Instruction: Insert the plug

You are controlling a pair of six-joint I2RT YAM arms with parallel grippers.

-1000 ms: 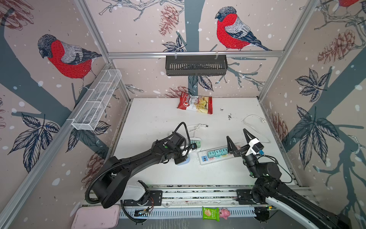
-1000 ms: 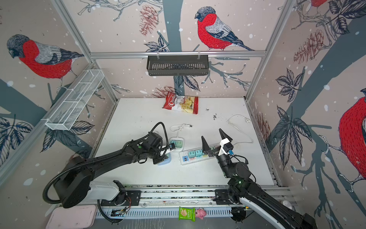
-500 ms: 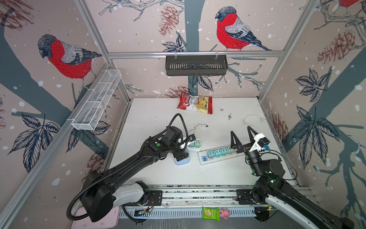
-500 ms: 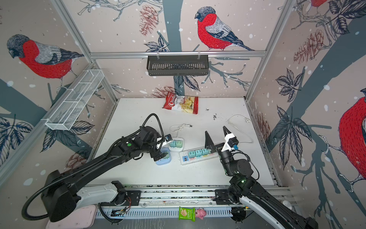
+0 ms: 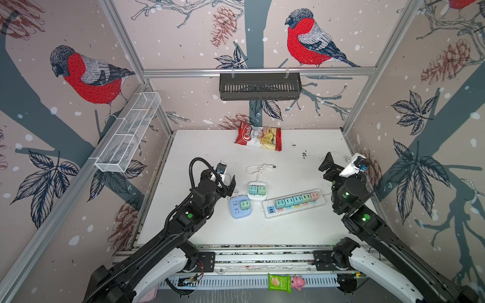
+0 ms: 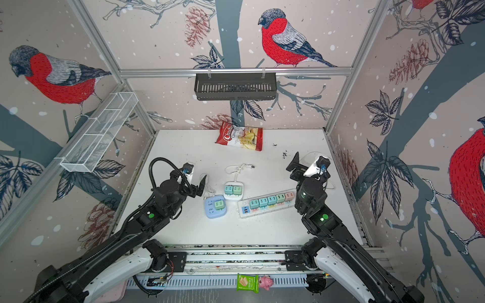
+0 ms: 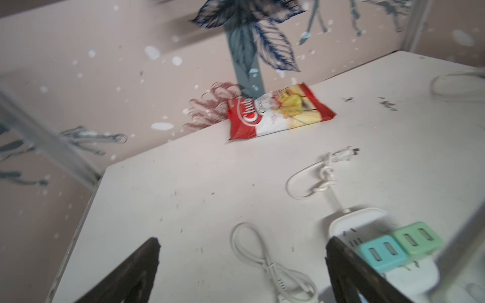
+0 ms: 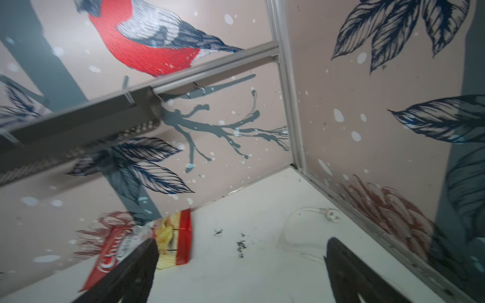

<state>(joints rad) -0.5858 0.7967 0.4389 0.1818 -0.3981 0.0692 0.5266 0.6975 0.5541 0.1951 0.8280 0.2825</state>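
Just beside the power strip (image 5: 296, 207), which carries five plugs, one blue socket cube (image 5: 236, 211) holds one green plug (image 5: 244, 205) and one white socket block (image 5: 256, 197) holds two. The left gripper (image 7: 242, 244) and right gripper (image 8: 241, 242) flank the strip, both spread wide and empty.

Four cameras, one walled tabletop cell

Both top views looked down from high above the front rail toward the back wall. They were far enough off to hold the whole white table (image 5: 262, 236), both arms and the walls, and shared nearly everything with a slight sideways offset. The left wrist view sat low and close behind the left gripper (image 7: 242, 241), facing the chip bag (image 7: 278, 112) at the back wall. The right wrist view, behind the right gripper (image 8: 242, 241), tilted up at the back right corner and caught the same bag and the black shelf (image 8: 78, 123).
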